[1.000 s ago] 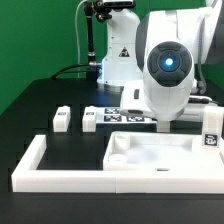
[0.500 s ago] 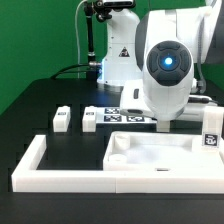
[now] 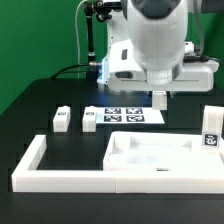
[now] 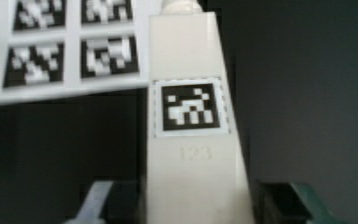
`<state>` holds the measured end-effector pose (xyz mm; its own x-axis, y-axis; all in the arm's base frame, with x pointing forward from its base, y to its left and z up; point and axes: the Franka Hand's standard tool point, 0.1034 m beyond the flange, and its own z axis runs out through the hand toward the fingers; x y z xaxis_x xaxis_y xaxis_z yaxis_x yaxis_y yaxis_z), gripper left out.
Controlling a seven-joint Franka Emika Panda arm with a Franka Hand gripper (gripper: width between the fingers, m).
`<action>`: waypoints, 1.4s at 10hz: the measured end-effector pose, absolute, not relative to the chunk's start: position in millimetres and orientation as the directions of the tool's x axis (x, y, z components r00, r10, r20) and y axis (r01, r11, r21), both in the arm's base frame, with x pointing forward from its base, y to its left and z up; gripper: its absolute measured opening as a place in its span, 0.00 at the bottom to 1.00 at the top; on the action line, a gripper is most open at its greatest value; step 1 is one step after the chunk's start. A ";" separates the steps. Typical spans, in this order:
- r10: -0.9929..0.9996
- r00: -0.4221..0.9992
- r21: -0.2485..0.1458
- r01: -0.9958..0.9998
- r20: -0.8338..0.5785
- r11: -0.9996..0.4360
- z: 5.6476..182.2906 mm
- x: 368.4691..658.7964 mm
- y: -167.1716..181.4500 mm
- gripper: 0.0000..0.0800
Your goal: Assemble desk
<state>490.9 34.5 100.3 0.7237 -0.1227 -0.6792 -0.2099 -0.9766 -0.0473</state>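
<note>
The white tabletop panel (image 3: 155, 155) lies flat at the front of the table, with round holes at its corners. Two short white legs (image 3: 62, 118) (image 3: 89, 120) lie flat to the exterior view's left of the marker board. A third leg (image 3: 212, 128) lies flat at the exterior view's right edge. My gripper (image 3: 160, 100) hangs above the right end of the marker board. In the wrist view it (image 4: 197, 205) is shut on a fourth white leg (image 4: 194, 140) with a tag on its side. A finger (image 4: 101, 200) shows on each side of that leg.
The marker board (image 3: 125, 116) lies behind the tabletop and also shows in the wrist view (image 4: 60, 45). A long white L-shaped rail (image 3: 35, 165) borders the front and left of the tabletop. A stand and cables rise at the back (image 3: 95, 40).
The arm has risen well up from the table; its body covered the area behind the tabletop before and now the marker board shows. The tabletop and legs on the table have not moved.
</note>
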 end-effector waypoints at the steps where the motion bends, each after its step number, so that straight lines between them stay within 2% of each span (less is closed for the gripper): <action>1: -0.129 0.757 -0.053 -0.212 -0.640 -0.976 103.7 487.2 35.6 0.36; 2: -0.135 0.799 -0.065 -0.212 -0.586 -0.975 104.6 492.9 33.4 0.36; 3: -0.119 0.834 -0.094 -0.200 -0.540 -0.975 119.7 502.0 24.6 0.36; 5: -0.094 0.911 -0.145 -0.165 -0.402 -0.976 165.7 542.3 -6.9 0.36; 6: -0.095 0.937 -0.150 -0.152 -0.336 -0.977 174.0 553.2 -14.0 0.36; 10: -0.139 0.988 -0.129 -0.147 -0.067 -0.981 170.4 563.5 -17.2 0.36; 11: -0.145 0.988 -0.134 -0.152 -0.057 -0.979 173.4 568.0 -18.4 0.36; 13: -0.156 0.985 -0.178 -0.140 0.080 -0.974 202.1 611.3 -32.3 0.36; 14: -0.170 0.974 -0.182 -0.142 0.152 -0.973 207.2 621.5 -40.4 0.36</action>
